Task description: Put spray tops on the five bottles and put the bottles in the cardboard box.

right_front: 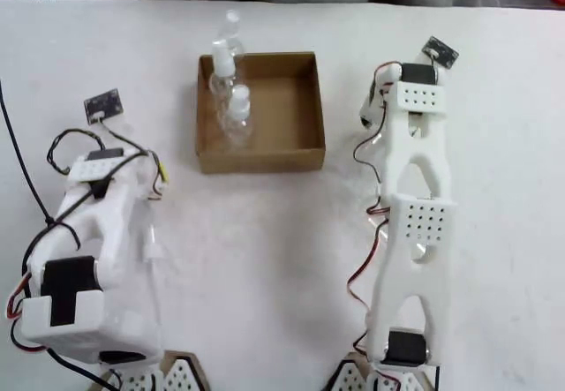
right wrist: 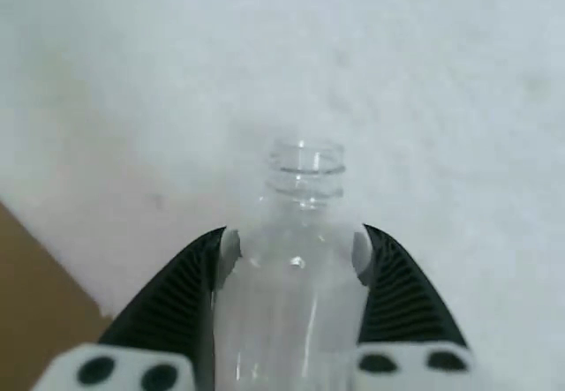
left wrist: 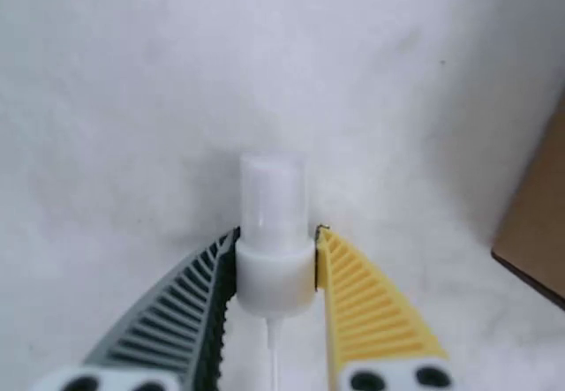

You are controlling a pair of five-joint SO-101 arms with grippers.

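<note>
**Each arm is holding one half of a spray bottle, and the two halves are not yet joined.**

The left gripper (left wrist: 275, 241) is clamping its grey and yellow ribbed fingers (left wrist: 371, 303) on the collar of a white plastic spray top (left wrist: 274, 192). That is leaving the thin dip tube (left wrist: 272, 356) free, I'd guess so it can be fed into a neck. The right gripper (right wrist: 294, 241) is squeezing the shoulders of a clear plastic bottle (right wrist: 300, 312) between black fingers, which is leaving the open threaded neck exposed for that top. The arms are sitting well apart over the white table (right_front: 265, 259). Between them, the brown cardboard box (right_front: 260, 159) is holding at least two capped clear bottles (right_front: 237, 113). They are standing along the wall nearer the left arm, leaving room for more.
</note>
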